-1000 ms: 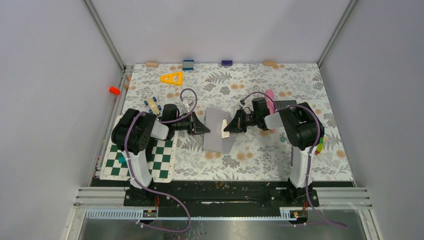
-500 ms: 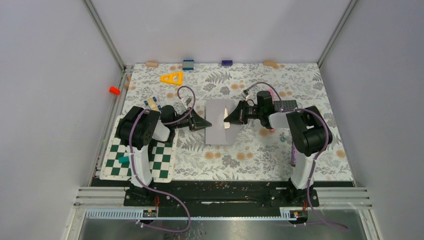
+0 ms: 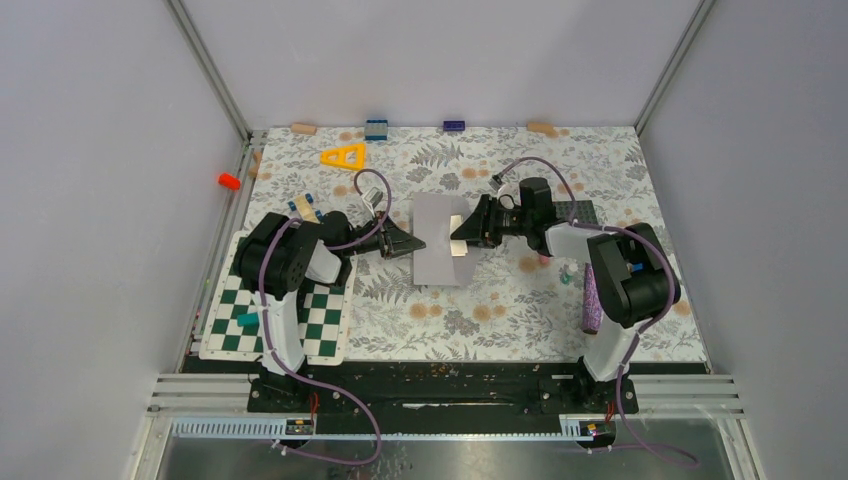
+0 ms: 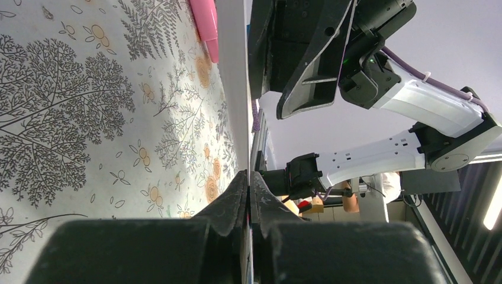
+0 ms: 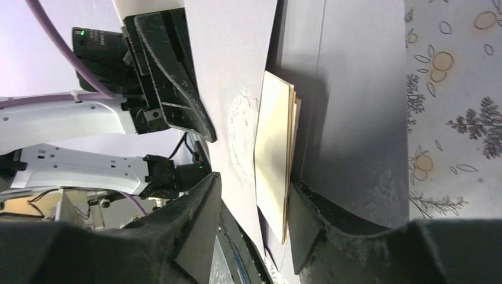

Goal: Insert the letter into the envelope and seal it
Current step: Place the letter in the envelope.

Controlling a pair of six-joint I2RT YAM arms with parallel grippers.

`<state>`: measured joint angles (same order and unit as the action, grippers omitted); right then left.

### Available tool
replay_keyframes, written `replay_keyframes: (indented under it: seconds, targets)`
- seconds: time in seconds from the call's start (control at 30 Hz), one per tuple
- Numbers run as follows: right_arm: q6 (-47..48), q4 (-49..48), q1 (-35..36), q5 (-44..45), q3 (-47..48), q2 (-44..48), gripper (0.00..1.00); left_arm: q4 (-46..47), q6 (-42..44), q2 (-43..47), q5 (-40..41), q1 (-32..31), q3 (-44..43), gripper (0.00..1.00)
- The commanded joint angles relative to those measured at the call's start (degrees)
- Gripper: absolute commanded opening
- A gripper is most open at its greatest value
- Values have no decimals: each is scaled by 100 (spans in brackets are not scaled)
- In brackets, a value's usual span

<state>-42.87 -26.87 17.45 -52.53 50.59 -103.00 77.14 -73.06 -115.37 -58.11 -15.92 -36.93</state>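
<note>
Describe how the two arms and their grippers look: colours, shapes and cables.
The left arm and the right arm have black joints and white link covers. A purple cable loops along each. The left gripper and the right gripper have black, tapered, wedge-shaped fingers.

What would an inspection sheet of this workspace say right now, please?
Surface: floral mat, lying flat.
Job's things: grey envelope mid-mat; tan letter at its right edge, depth inside cannot be told.
Clutter: yellow triangle, chequered board, blue brick by the far edge.
Grippers: left gripper shut on the envelope's left edge; right gripper open, fingers either side of the letter.
Cables: purple cables loop above both arms.
Surroundings: plain grey walls, metal frame.
</note>
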Motion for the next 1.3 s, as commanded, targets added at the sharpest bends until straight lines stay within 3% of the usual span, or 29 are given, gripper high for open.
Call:
replay_keyframes:
  seconds: [0.0,0.6,0.9,1.27]
  targets:
    - [680,916,-23,338,317,368,53,539,17,128,84,-25,36,0]
    - [838,1462,404,706,614,506,58,571,20,113,67,-147,13,0]
    - [1483,2333,417,972,778,716,61,582,55,147,102,-141,28,0]
    - [1457,2386,567,911,861,854,62,582,72,120,132,-148,41,0]
